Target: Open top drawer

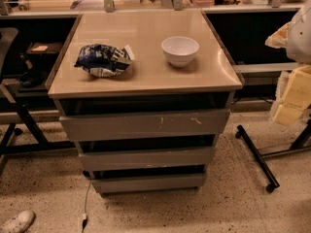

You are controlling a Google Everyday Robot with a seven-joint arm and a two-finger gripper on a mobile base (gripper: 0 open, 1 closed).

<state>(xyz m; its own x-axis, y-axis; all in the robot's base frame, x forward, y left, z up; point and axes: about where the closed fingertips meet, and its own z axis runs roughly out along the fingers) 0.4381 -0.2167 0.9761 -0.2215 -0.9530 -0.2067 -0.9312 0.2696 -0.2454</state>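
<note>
Just below frame centre, toward 6 o'clock: the wide grey handleless top drawer [145,125], front panel lying long from 9 to 3 o'clock, with a dark slot along its upper edge under the beige tabletop [146,81]. Looks shut or nearly so. Claw in frame at the right edge, wide apart; the drawer lies from it toward 8 o'clock. Probably calls for hooking that slot, then pulling straight toward 6 o'clock, square to the long axis.
</note>
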